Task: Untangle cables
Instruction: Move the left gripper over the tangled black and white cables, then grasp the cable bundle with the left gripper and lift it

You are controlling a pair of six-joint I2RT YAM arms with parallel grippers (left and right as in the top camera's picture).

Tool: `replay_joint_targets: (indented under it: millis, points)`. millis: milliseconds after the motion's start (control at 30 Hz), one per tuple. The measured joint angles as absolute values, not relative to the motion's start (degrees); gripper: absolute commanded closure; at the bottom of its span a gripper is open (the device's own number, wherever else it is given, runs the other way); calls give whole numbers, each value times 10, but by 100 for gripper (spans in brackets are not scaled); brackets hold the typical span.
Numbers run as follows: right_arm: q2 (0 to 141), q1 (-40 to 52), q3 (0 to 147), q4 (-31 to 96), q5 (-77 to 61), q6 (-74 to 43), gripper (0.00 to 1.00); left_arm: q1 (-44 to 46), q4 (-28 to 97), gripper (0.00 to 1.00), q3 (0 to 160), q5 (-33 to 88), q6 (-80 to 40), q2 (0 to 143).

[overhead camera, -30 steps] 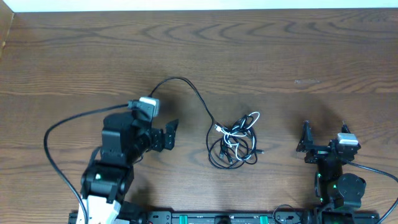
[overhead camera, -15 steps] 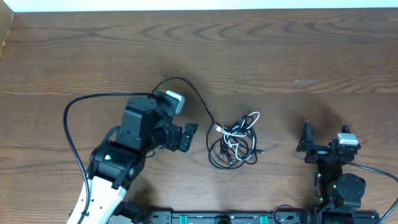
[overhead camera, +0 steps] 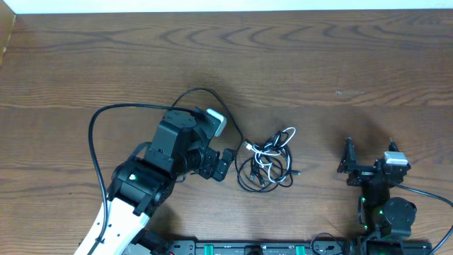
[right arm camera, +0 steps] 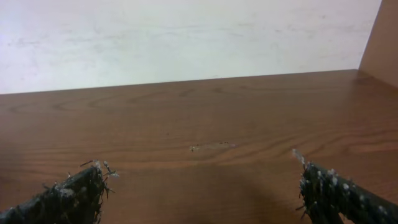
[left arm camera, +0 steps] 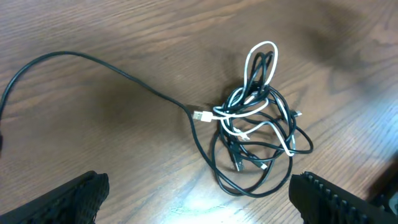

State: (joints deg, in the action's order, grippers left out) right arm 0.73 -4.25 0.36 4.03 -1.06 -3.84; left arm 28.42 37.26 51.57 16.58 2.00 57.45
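Observation:
A tangle of thin cables [overhead camera: 267, 164] lies at the table's middle: black loops wound with a shorter white cable [left arm camera: 252, 112]. One long black cable [overhead camera: 228, 117] runs from the tangle up and left in an arc. In the left wrist view the tangle [left arm camera: 255, 134] lies just ahead of my fingers. My left gripper [overhead camera: 224, 163] is open and empty, just left of the tangle, its fingers wide apart [left arm camera: 199, 199]. My right gripper [overhead camera: 348, 161] is open and empty at the lower right, apart from the cables; its view [right arm camera: 202, 193] shows only bare table.
A thicker black wire [overhead camera: 95, 149] loops from the left arm's wrist round to its base. The wooden table [overhead camera: 318, 64] stretches away to a white wall [right arm camera: 186, 37] at the back. A raised wooden edge [right arm camera: 379, 43] stands at the far right.
My left arm has moved a little to the right, bringing its open gripper from a short way left of the tangle to just beside it. The right arm and the cables have not moved.

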Motion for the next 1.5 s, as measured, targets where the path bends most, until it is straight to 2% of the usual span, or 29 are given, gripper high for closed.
replay_joint_targets:
  millis: [533,767,1067,1500]
  points:
    - [7,-43,4,40,-11,-38,1,290,375,2,516,162,20,585]
    - [7,-43,4,40,-11,-38,1,320,366,2,516,159,20,668]
    - [7,-43,4,40,-11,-38,1,382,293,2,516,149,23,767]
    - [7,-43,4,40,-11,-38,1,384,255,2,516,147,46,823]
